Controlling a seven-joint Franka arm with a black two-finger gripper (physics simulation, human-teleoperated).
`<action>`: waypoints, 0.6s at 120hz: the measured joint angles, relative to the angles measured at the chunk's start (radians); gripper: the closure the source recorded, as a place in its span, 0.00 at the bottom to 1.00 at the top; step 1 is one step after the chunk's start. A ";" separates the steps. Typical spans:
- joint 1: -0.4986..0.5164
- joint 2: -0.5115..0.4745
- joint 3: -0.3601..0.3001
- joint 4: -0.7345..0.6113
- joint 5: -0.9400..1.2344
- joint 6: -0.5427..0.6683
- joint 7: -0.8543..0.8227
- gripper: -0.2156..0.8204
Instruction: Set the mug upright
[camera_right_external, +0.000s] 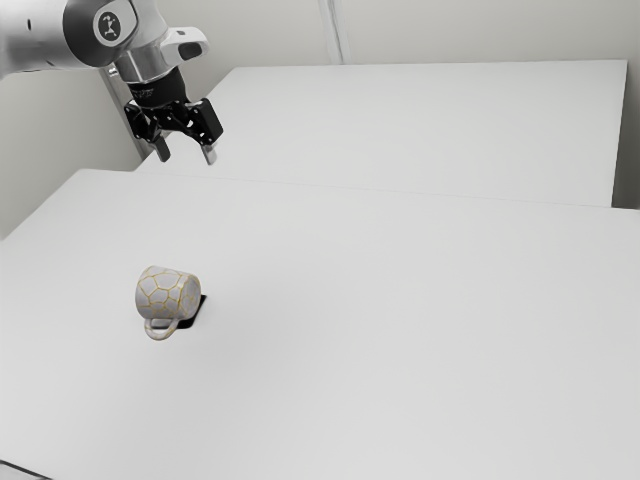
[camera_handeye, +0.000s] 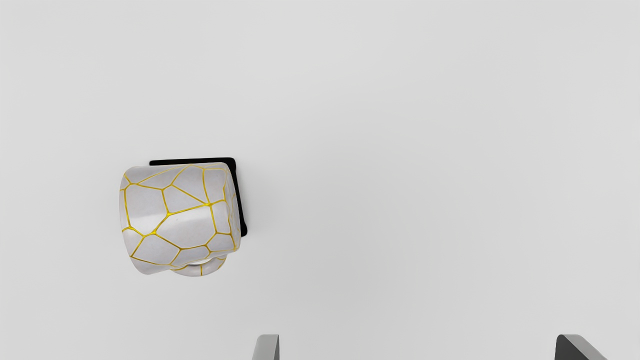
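Mug (camera_handeye: 180, 215) lies on side over dark pad (camera_handeye: 242, 212), handle (camera_handeye: 200, 270) likely checking roll; gripper (camera_right_external: 187, 156) well clear, jaws spread.

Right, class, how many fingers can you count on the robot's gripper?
2. They stand apart at the end of the gripper, above the table: one finger nearer the mug, the other finger farther from it. Neither is hidden.
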 joint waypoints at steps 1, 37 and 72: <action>0.000 0.000 0.000 0.000 0.000 0.000 0.000 0.21; -0.045 -0.028 0.036 -0.034 0.025 -0.027 -0.016 0.21; 0.032 -0.043 0.037 -0.138 -0.086 -0.014 0.014 0.21</action>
